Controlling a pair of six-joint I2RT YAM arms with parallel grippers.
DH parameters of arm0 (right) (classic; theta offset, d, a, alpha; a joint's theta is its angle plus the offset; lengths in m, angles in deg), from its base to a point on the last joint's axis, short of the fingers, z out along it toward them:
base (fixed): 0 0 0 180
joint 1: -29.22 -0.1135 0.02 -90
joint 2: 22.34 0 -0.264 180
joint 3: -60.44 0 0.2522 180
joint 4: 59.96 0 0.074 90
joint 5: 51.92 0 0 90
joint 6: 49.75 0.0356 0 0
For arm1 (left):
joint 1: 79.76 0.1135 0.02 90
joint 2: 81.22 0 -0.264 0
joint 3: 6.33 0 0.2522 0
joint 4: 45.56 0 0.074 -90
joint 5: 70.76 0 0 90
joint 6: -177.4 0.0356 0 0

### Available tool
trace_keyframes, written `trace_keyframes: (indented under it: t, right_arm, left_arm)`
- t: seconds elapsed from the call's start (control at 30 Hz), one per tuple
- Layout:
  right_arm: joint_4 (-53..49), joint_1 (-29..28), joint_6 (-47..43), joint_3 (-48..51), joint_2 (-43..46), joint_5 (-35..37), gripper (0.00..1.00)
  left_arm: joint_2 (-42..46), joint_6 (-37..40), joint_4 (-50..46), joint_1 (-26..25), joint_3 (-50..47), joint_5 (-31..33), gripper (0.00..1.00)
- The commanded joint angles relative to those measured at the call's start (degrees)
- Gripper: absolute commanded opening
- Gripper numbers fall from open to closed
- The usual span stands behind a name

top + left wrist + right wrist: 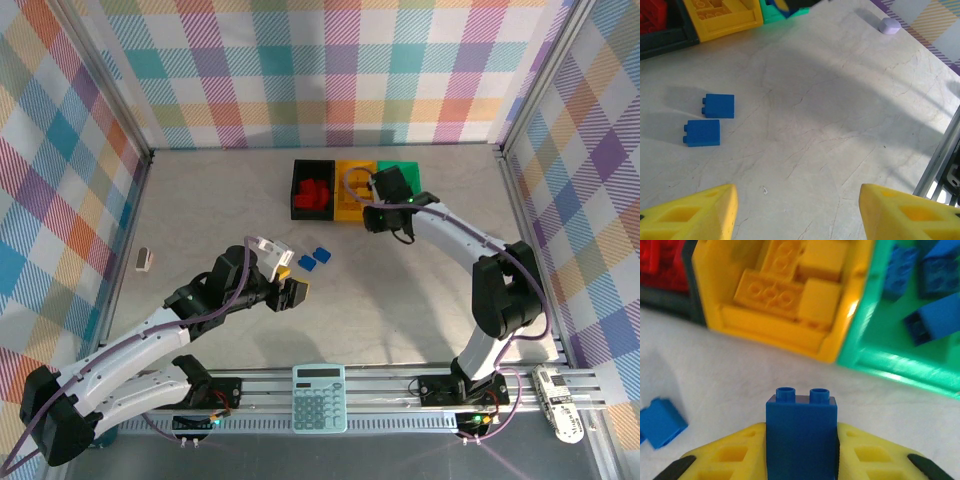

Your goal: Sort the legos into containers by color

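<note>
Near green bin's [890,365] edge, blue lego [801,440]

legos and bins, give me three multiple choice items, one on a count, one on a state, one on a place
1. How many blue legos lie loose on the table? A one B two C four
2. The right gripper is: A open, empty B shut on a blue lego C shut on a red lego
3. Where are the red legos? A in the black bin B on the table C in the right gripper

B, two lie side by side; B, the blue lego sits clamped in it; A, red shows inside the black bin.
</note>
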Motion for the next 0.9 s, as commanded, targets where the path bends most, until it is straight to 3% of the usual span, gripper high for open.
trace_keyframes:
  t: [0.0,0.37,0.53,0.63,0.87]
  right_arm:
    - [-1.3,3.4,-3.1,-4.9,-0.7,-2.3,0.34]
    - [-5.9,11.7,-5.6,-25.5,-17.5,-5.3,0.36]
    - [-10.8,12.8,-6.1,-34.7,-24.8,-5.8,0.58]
    - [-10.0,12.8,-6.1,-33.0,-23.6,-6.1,0.63]
    - [-6.1,12.6,-4.1,-21.4,-14.3,-10.1,0.63]
  left_arm:
    - [0.9,0.7,-1.3,-0.6,1.7,1.4,0.64]
    - [-3.6,-1.7,-5.0,-0.8,4.9,6.7,0.65]
    - [-6.9,-4.4,-6.9,-0.8,6.7,12.7,0.67]
    - [-10.6,-6.2,-8.9,-0.8,8.7,16.5,0.69]
    - [-26.3,-7.8,-14.0,-0.8,16.8,22.0,0.72]
